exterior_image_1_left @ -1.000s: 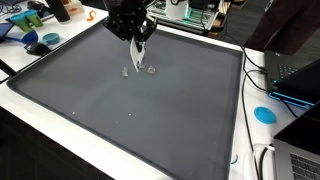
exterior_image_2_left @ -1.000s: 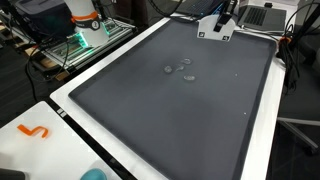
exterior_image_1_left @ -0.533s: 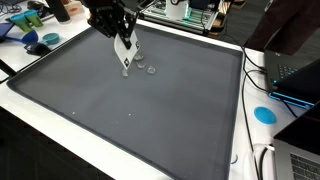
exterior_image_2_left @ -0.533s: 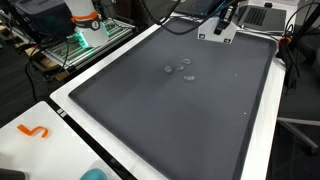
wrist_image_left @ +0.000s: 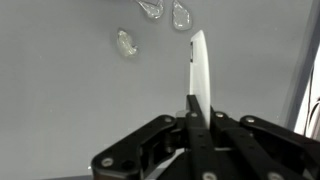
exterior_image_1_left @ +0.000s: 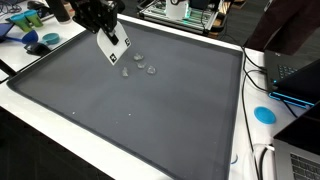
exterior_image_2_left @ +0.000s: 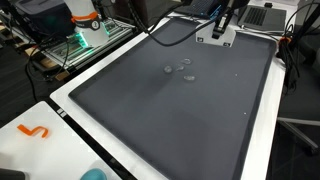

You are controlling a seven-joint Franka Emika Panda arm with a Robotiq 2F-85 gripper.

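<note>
My gripper (exterior_image_1_left: pixel 103 31) is shut on a thin white flat piece (exterior_image_1_left: pixel 112 49) and holds it above the far part of a dark grey mat (exterior_image_1_left: pixel 150 125). In the wrist view the piece (wrist_image_left: pixel 199 68) stands edge-on between the closed fingers (wrist_image_left: pixel 192 112). Four small clear objects (exterior_image_1_left: pixel 138 64) lie on the mat just beside and below the piece, apart from it. Three show in the wrist view (wrist_image_left: pixel 125 42) and all four in an exterior view (exterior_image_2_left: pixel 182 70). There the gripper (exterior_image_2_left: pixel 221 24) hangs by the mat's far edge with the white piece (exterior_image_2_left: pixel 214 36).
The mat lies on a white table (exterior_image_1_left: pixel 45 125). Blue items (exterior_image_1_left: pixel 42 42) sit off its far corner, a blue disc (exterior_image_1_left: pixel 264 114) and a laptop (exterior_image_1_left: pixel 295 80) with cables at its side. An orange squiggle (exterior_image_2_left: pixel 33 131) lies on the white edge.
My gripper has moved sideways with the white piece, from over the clear objects toward the mat's far corner. The clear objects have not moved.
</note>
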